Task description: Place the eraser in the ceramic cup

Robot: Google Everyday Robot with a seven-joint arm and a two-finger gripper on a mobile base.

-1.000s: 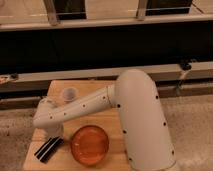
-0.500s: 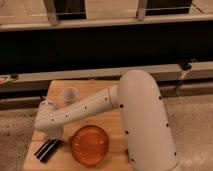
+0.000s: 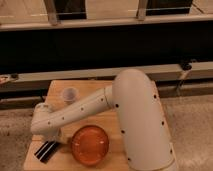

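The eraser [image 3: 45, 150], a flat black block with pale stripes, lies at the front left corner of the wooden table [image 3: 107, 87]. The ceramic cup [image 3: 69, 94], small and pale, stands upright near the table's back left. My white arm reaches across the table to the left. Its wrist bends down, and the gripper [image 3: 52, 139] hangs right over the eraser's far end. The wrist hides the gripper's tips and whether they touch the eraser.
A large glossy orange bowl [image 3: 90, 145] sits at the table's front, just right of the eraser. My bulky arm housing [image 3: 140, 125] covers the table's right half. A dark bench and rails run behind the table. Speckled floor surrounds it.
My wrist has moved slightly left toward the eraser. The eraser, cup and bowl have not moved.
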